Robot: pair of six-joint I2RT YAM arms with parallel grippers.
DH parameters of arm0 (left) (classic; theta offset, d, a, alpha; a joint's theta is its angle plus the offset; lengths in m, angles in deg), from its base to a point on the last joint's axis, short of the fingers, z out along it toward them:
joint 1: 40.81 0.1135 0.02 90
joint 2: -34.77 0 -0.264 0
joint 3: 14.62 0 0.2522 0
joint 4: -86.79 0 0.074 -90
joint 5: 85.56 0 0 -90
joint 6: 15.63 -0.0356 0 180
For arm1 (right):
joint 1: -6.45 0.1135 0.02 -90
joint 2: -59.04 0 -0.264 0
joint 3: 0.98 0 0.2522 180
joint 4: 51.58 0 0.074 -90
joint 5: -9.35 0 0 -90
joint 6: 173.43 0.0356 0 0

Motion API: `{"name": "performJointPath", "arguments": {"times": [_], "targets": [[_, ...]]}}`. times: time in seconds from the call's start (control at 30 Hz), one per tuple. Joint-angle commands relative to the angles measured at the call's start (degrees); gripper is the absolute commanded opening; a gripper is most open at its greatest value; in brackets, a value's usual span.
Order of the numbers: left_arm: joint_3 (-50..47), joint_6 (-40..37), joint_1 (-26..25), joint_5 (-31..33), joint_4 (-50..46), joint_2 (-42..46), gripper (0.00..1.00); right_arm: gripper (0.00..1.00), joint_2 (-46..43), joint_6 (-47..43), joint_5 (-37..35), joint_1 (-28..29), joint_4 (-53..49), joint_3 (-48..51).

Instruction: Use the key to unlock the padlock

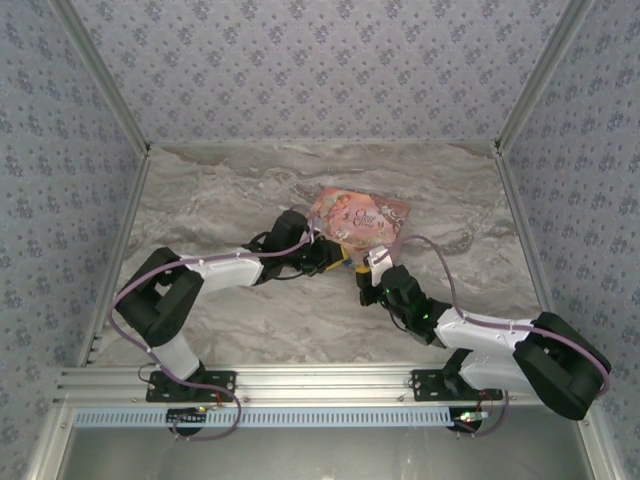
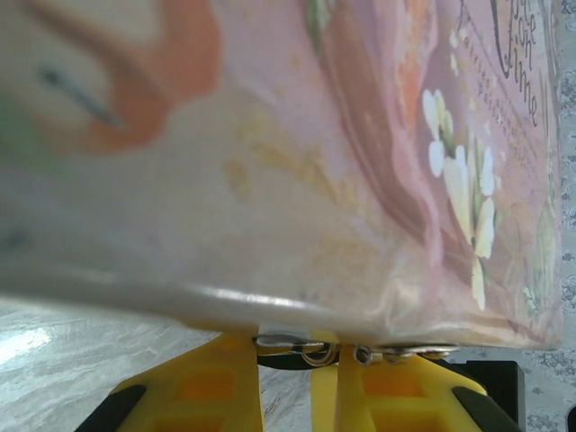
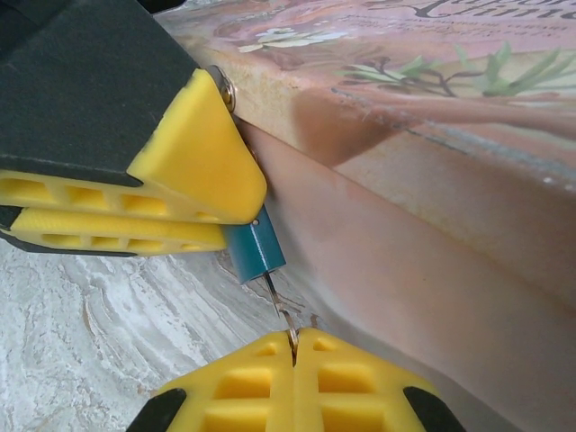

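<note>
The tiny blue-teal padlock [image 3: 256, 252] sticks out from between the yellow fingers [image 3: 193, 157] of my left gripper [image 2: 288, 355], which is shut on it. Its silver shackle loop [image 2: 315, 354] shows between those fingers, right under the pink book's edge. My right gripper [image 3: 294, 346] is shut on a thin silver key [image 3: 279, 306], whose tip is in the bottom of the padlock. Both grippers meet at the near edge of the book, the left gripper [image 1: 338, 260] beside the right gripper [image 1: 366, 272].
The pink illustrated book [image 1: 362, 217] lies on the marble table [image 1: 220, 200], close against both grippers; its cover [image 2: 270, 162] and side [image 3: 432, 234] loom large in the wrist views. Patterned walls [image 1: 60, 180] enclose the table on three sides.
</note>
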Motion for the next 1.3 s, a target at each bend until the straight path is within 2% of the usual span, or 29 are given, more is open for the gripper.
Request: {"name": "performJointPath", "arguments": {"times": [0.0, 0.57, 0.93, 1.27], "targets": [[1.30, 1.24, -0.47, -2.13, 2.51, 2.62, 0.18, 0.00, 0.52, 0.24, 0.32, -0.27, 2.10, -0.03], [2.95, 4.15, -0.52, -5.41, 0.29, 3.94, 0.18, 0.00, 3.47, -4.10, -1.36, -0.49, 6.98, -1.58], [3.59, 5.19, -0.50, -6.11, -0.64, 4.13, 0.18, 0.00, 5.08, -8.54, 1.86, -2.64, 9.01, -2.51], [3.62, 6.25, -0.52, -6.46, 0.04, 4.18, 0.18, 0.00, 5.69, -7.58, 3.34, -3.01, 11.06, -2.49]]}}
